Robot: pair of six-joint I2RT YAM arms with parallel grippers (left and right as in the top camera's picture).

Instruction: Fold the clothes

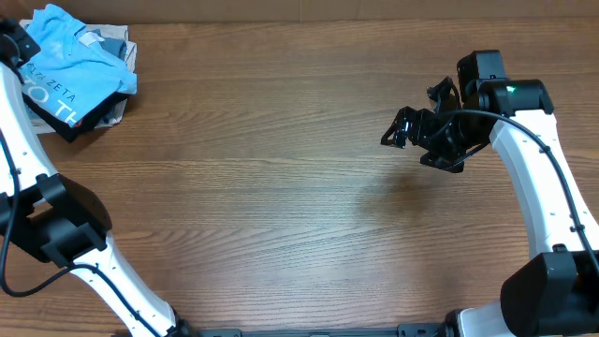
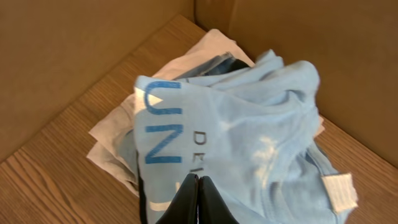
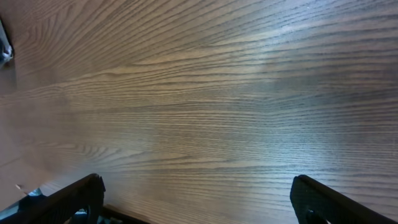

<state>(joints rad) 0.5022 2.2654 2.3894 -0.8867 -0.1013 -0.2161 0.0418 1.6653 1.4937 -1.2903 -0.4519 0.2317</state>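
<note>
The clothes, a light sky-blue t-shirt (image 1: 70, 56) with blue lettering, lie crumpled on a pile at the table's far left corner. In the left wrist view the t-shirt (image 2: 249, 124) bulges up in loose folds, with blue letters on a turned-over part and a white neck label. My left gripper (image 2: 198, 177) is shut, its tips together in the air above the shirt; in the overhead view only its dark body (image 1: 7, 39) shows at the frame's left edge. My right gripper (image 1: 416, 112) hovers wide open over bare wood at the right, its fingers (image 3: 81, 194) far apart.
Under the blue shirt lie a black folded shirt (image 1: 65, 120) and white and denim-blue garments (image 2: 112, 134). Brown cardboard walls (image 2: 62, 50) close the corner behind the pile. The wooden table (image 1: 281, 187) stretches between the two arms.
</note>
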